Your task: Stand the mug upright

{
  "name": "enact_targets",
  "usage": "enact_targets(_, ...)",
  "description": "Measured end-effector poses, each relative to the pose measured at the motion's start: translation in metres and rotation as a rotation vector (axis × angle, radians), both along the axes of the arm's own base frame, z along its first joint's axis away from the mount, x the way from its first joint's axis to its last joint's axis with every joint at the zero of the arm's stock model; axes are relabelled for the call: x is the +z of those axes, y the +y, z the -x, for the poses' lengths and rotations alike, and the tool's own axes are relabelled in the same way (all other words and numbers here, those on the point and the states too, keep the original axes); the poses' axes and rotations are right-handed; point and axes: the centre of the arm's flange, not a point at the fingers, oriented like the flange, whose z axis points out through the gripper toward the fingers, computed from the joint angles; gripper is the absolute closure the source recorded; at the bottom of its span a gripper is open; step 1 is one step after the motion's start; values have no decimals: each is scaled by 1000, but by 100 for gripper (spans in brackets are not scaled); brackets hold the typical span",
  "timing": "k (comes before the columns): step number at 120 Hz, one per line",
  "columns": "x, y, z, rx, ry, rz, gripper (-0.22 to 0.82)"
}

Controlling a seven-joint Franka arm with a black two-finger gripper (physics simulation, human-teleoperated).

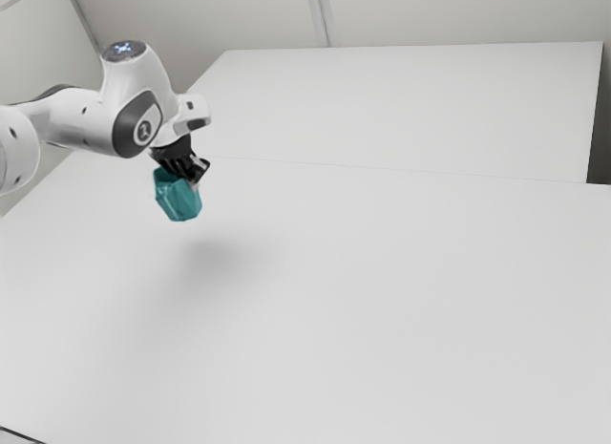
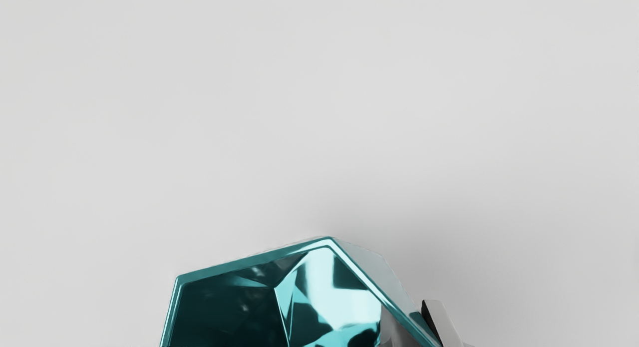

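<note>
Teal faceted glossy mug (image 1: 178, 199) hangs tilted above the smooth white table (image 1: 382, 301), pinched at one side by the black two-finger gripper (image 1: 194, 179), so imo it's mid-righting: level it next, then lower base-first.

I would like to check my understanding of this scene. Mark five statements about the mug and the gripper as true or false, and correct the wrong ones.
1. The teal mug is off the table. True.
2. The mug's rim is a smooth circle. False: it is angular, with straight edges and corners.
3. The gripper is shut on the mug. True.
4. The mug's opening faces away from the wrist camera. False: that camera looks into the mug.
5. A soft shadow lies on the table below the mug. True.
</note>
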Motion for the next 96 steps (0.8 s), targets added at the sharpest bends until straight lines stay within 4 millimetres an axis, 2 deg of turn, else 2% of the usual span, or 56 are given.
enact_targets(30,-14,-49,31,151,-20,12,78)
enact_targets(56,-35,-79,44,277,-9,36,78)
enact_targets(69,-50,-82,46,350,4,46,78)
enact_targets(96,-81,-69,45,507,29,62,78)
